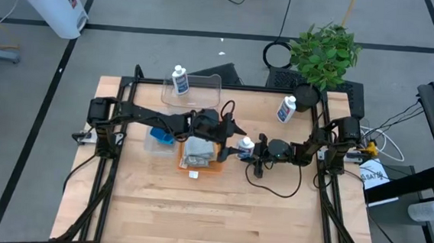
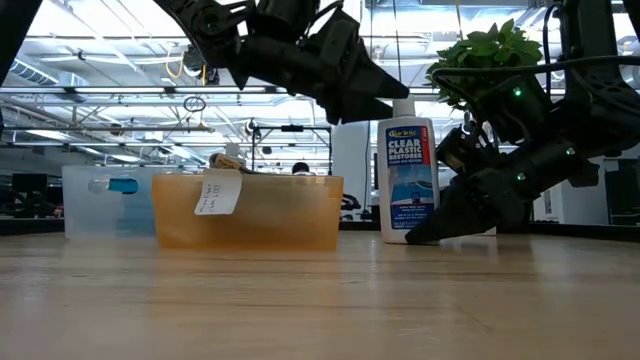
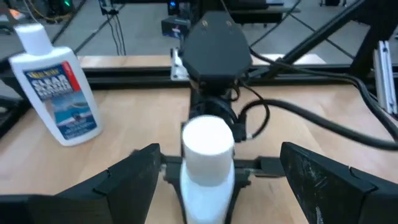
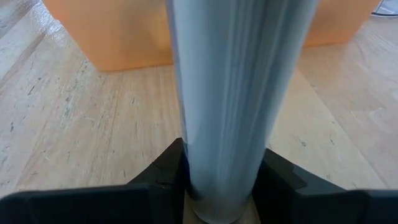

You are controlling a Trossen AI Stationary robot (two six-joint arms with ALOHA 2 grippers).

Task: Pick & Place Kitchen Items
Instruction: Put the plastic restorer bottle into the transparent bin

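Right gripper low at mid-tabletop, fingers pressed against the base of a white Clear Plastic Restorer bottle, standing upright on the wood; in the right wrist view, the bottle's pale body rising between the two dark fingers, gripped on both sides. Left gripper hanging above and just beside that bottle's cap, spread wide, nothing held; in the left wrist view, the white cap between the two open fingers without contact. Orange tub just beside the gripped bottle, toward the left edge of the tabletop, grey folded cloth inside it, white tag hanging on its wall. Pale blue container next to the orange tub on the side nearer the left edge, something blue inside, whether sponge or pad not clear. Clear plastic tub near the far edge, a second blue-labelled bottle at its far left corner; whether inside or leaning on the rim not clear. Third blue-labelled bottle near the far right corner of the tabletop, just beside the potted plant, apart from both grippers.
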